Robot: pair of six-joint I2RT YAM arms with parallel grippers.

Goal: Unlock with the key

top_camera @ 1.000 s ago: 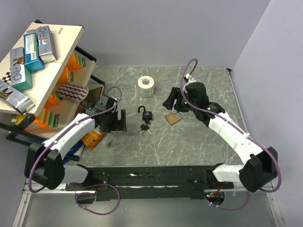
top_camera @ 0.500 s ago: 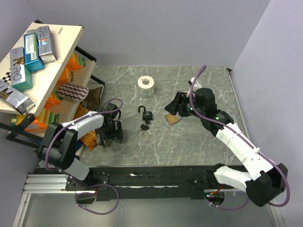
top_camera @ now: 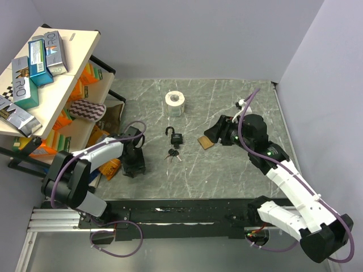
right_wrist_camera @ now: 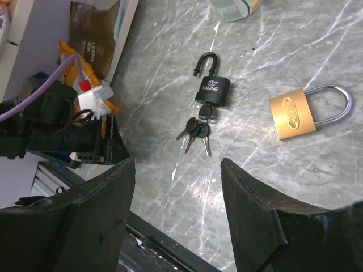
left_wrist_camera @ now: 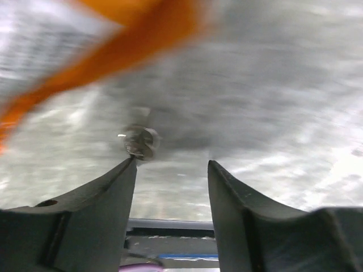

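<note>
**Key bunch lying dead ahead of the right tool, blades pointing back at it**

The right tool is hovering over the grey marbled worktop with its two black fingers spread and nothing between them. Almost on its centre line, out beyond the fingertips, the key is lying flat. Its black plastic heads are gathered on a ring and its thin silver blades are fanning back toward the tool, so its long axis is running roughly along the tool's reach. One key seems to be sitting in the base of the black padlock just beyond, whose shackle is looking sprung. Off to one side, the brass padlock is lying with its steel shackle closed.

The left tool is sitting low over the worktop with its fingers apart. A small shiny metal piece, too blurred to name, is lying at one fingertip rather than between them. The bunch is lying outside its wrist view. From above, neither arm is looking clearly nearer, though I judge the right tool better lined up.
</note>
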